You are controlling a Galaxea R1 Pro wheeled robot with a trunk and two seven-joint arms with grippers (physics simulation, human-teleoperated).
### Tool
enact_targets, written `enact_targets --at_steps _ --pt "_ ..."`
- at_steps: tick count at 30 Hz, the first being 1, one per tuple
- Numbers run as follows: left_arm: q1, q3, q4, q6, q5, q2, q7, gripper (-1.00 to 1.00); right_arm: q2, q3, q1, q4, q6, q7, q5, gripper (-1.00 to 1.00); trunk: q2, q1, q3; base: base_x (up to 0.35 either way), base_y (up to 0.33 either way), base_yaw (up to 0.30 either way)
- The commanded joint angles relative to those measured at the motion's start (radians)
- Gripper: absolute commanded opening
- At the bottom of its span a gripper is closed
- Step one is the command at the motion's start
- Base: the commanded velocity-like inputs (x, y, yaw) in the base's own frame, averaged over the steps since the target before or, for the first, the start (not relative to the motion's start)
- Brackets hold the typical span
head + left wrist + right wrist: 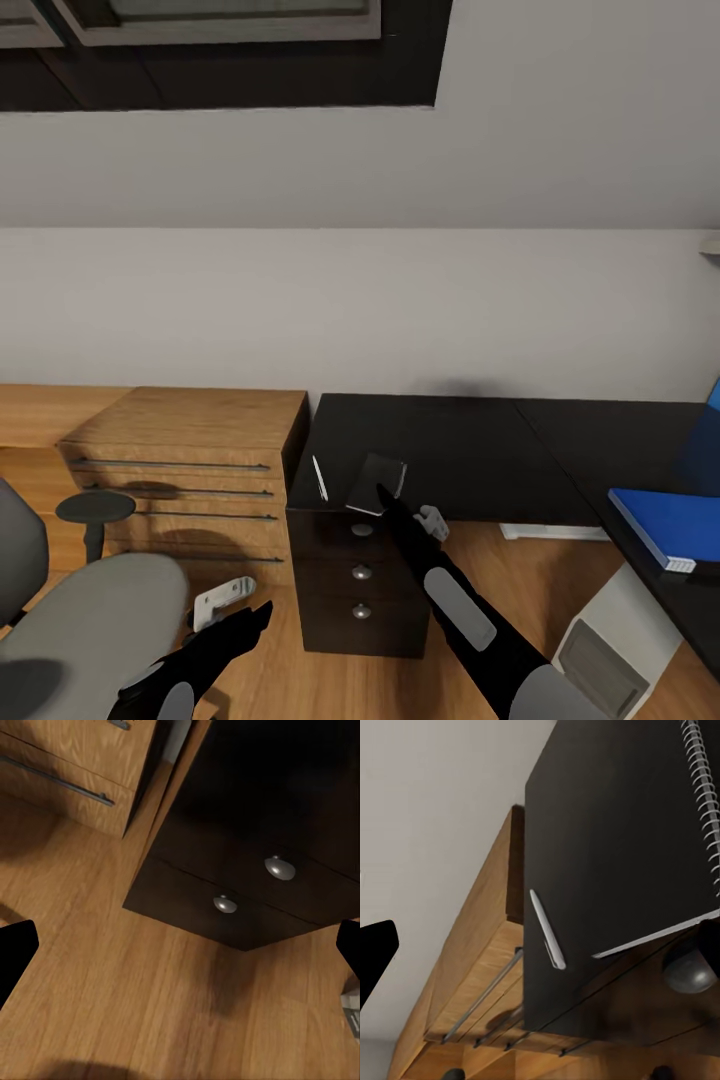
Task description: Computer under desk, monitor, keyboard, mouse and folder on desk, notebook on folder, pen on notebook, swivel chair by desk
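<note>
- The swivel chair [85, 610] sits at the far left of the head view, its grey seat bare and one black armrest raised beside it.
- The left gripper [232, 612] hangs low over the wood floor [112, 975] just beside the seat; in the left wrist view its two dark fingers stand wide apart, with nothing between them.
- A light wooden dresser [190, 450] stands against the wall, touching or just beside the worktop's [450, 450] black drawer unit [360, 590].
- The pen [319, 478] lies on the glossy black top above the drawers, near its left edge.
- The notebook [376, 483] lies just beside the pen, apart from it, at the front edge; its spiral binding [703, 795] shows in the right wrist view.
- The right gripper [385, 497] reaches over the notebook's near corner. Its fingers seem spread in the right wrist view, but I cannot tell whether they touch the cover.
- The computer [610, 645] stands on the floor under the worktop's right wing.
- The folder [670, 525] lies on that right wing, well apart from the notebook.
</note>
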Motion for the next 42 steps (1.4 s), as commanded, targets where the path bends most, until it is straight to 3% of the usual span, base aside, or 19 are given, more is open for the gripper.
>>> enact_targets --at_steps 1,17,22,23,28,29,35,39,42 --pt "0.0 -0.001 -0.002 0.002 0.011 0.0 0.009 1.0 0.0 0.004 -0.001 0.001 -0.007 0.005 -0.011 1.0 0.007 -0.004 0.002 0.0 0.0 0.0" --pt "-0.001 0.001 0.003 0.003 0.012 0.0 0.012 1.0 0.001 0.008 0.0 -0.008 -0.038 0.006 -0.007 1.0 0.119 -0.065 0.053 0.0 0.0 0.0" --pt "0.0 0.0 0.024 0.004 0.011 -0.001 0.014 1.0 0.004 0.047 0.015 -0.072 -0.098 -0.022 0.04 1.0 0.154 -0.084 0.068 0.0 0.0 0.0" --pt "-0.001 0.0 0.033 0.004 0.01 -0.001 0.015 1.0 0.007 0.093 0.026 -0.135 -0.149 -0.132 0.11 1.0 0.161 -0.088 0.071 0.0 0.0 0.0" --pt "-0.001 0.0 0.036 0.004 0.009 -0.001 0.016 1.0 0.012 0.148 0.03 -0.211 -0.173 -0.315 0.202 1.0 0.196 -0.107 0.087 0.0 0.0 0.0" --pt "-0.001 -0.001 0.037 0.004 0.009 -0.001 0.017 1.0 0.017 0.162 0.03 -0.248 -0.176 -0.428 0.25 1.0 0.203 -0.111 0.09 0.0 0.0 0.0" --pt "-0.001 -0.002 0.037 0.003 0.009 -0.002 0.018 1.0 0.029 0.167 0.019 -0.278 -0.153 -0.591 0.327 1.0 0.245 -0.134 0.109 0.0 0.0 0.0" --pt "0.0 -0.005 0.037 0.003 -0.021 -0.003 0.021 1.0 0.026 0.155 -0.043 -0.247 0.091 -0.754 0.401 1.0 0.245 -0.134 0.109 0.0 0.0 0.0" --pt "-0.001 -0.005 0.037 0.002 -0.035 -0.004 0.022 1.0 0.024 0.15 -0.066 -0.217 0.174 -0.8 0.425 1.0 0.245 -0.134 0.109 0.0 0.0 0.0"
